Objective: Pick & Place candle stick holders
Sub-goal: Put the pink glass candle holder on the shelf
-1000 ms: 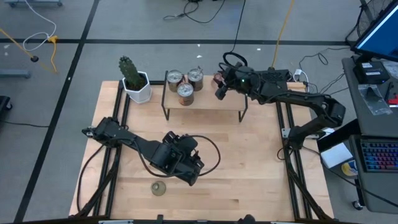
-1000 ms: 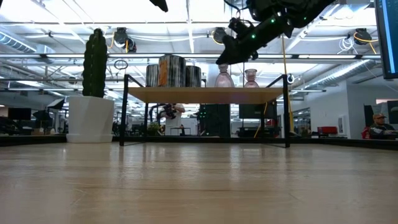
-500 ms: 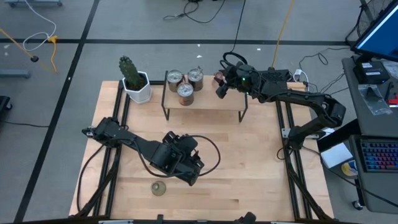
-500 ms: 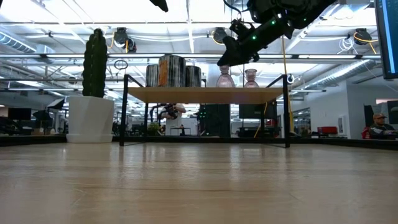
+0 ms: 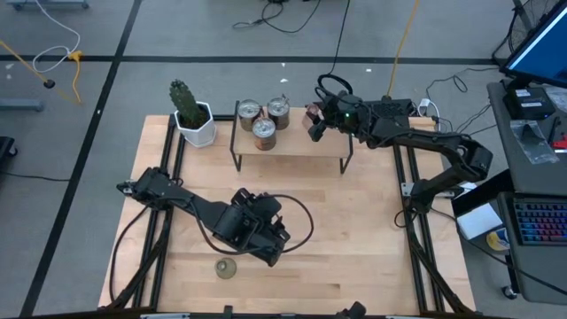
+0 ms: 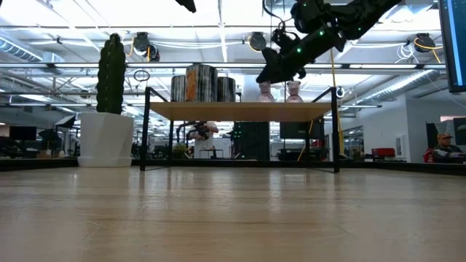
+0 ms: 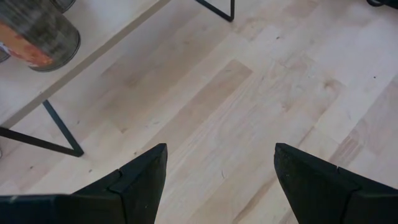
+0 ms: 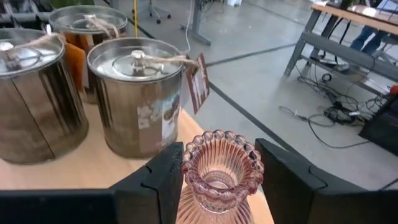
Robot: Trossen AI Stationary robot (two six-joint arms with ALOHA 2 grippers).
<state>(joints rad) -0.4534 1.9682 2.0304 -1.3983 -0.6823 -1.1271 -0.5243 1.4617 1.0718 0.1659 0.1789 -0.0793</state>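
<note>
Along the near edge of the worktop (image 5: pixel 354 257), the olive-green glass holder (image 5: pixel 227 268) is sitting alone on bare wood, just beside the left gripper (image 5: pixel 276 252), which is hanging well above the middle of the worktop with its jaws spread wide and gripping nothing; the left arm is running back to the left edge. Open wood is lying all around it, toward the right edge and up to the legs of the small raised shelf (image 5: pixel 301 146) standing at the far edge. On that shelf's left half the three silvery metal holders (image 5: pixel 264 131) are sitting in a tight cluster, the white-potted cactus (image 5: pixel 190 113) is standing beside the shelf at the far left corner. At the shelf's right end the right gripper (image 8: pixel 221 177) is reaching in from the far right corner, its jaws flanking a pink glass holder (image 8: pixel 221 171) without visibly clamping it; a second pink holder (image 6: pixel 293 91) is standing just beside.
</note>
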